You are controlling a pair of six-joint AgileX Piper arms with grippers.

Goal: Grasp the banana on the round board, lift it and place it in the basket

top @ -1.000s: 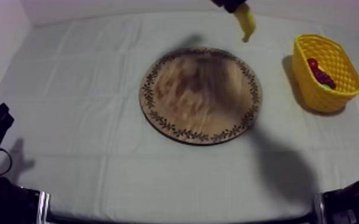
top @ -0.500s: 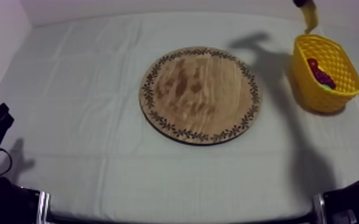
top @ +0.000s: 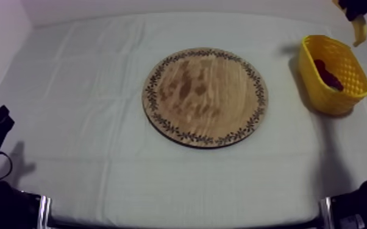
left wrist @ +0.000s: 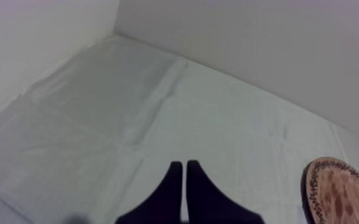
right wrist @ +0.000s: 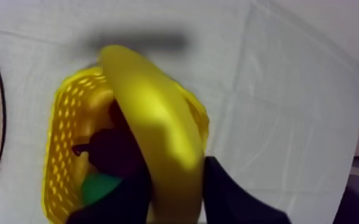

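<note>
The right gripper (right wrist: 176, 173) is clamped on the banana (right wrist: 149, 101), which hangs over the yellow basket (top: 320, 91) near the table's (top: 88, 73) far right corner. The left gripper (left wrist: 185, 179), fingers together, sits at the near left corner.
</note>
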